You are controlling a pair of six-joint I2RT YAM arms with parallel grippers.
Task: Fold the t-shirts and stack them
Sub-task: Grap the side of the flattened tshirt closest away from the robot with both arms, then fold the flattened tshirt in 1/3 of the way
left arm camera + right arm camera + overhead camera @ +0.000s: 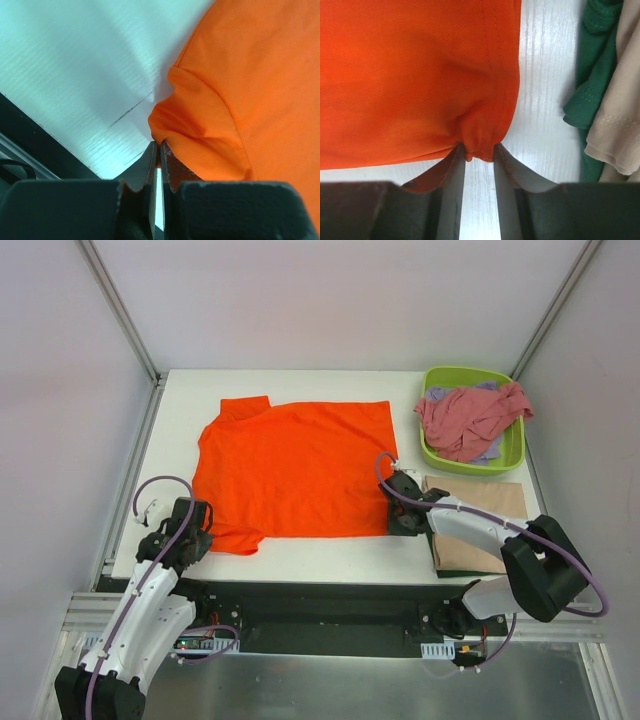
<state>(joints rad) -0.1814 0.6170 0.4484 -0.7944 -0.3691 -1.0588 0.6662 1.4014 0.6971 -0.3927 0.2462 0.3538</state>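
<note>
The orange t-shirt [290,468] lies spread flat on the white table [300,560], neck to the left. My left gripper [197,532] is shut on the edge of its near sleeve [172,127] at the shirt's near left corner. My right gripper [392,517] is closing on the shirt's near right hem corner [481,137], the cloth bunched between the fingers. A folded tan t-shirt [478,525] lies on a folded dark green one [590,85] at the near right. A dusty pink t-shirt [470,418] and a lavender one [490,452] are heaped in the tub.
A lime-green plastic tub [513,454] stands at the back right corner. White walls with metal rails enclose the table on three sides. The black near edge of the table [40,145] runs just on the near side of my left gripper.
</note>
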